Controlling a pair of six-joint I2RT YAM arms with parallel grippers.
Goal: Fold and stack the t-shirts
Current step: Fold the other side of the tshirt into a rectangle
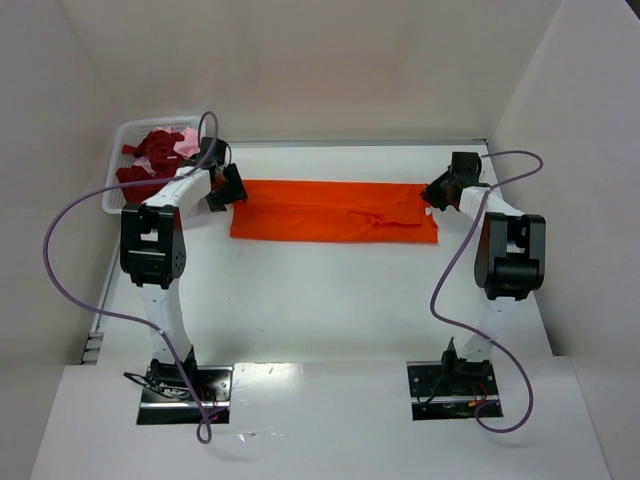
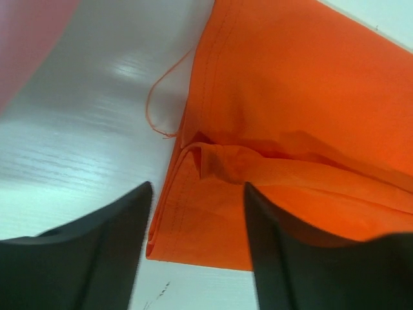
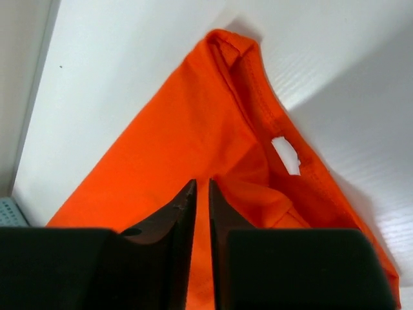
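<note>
The bright orange t-shirt lies as a long flat strip across the far middle of the table. My left gripper hovers at its left end, open and empty, with the layered hem corner between its fingers. My right gripper is at the shirt's right end by the collar. Its jaws are closed to a thin gap with orange cloth in it. Dark red t-shirts and a pale pink one are bunched in the basket.
The white mesh basket stands at the far left, behind my left arm. White walls close in the back and both sides. A loose orange thread trails off the shirt's left hem. A white tag shows inside the collar.
</note>
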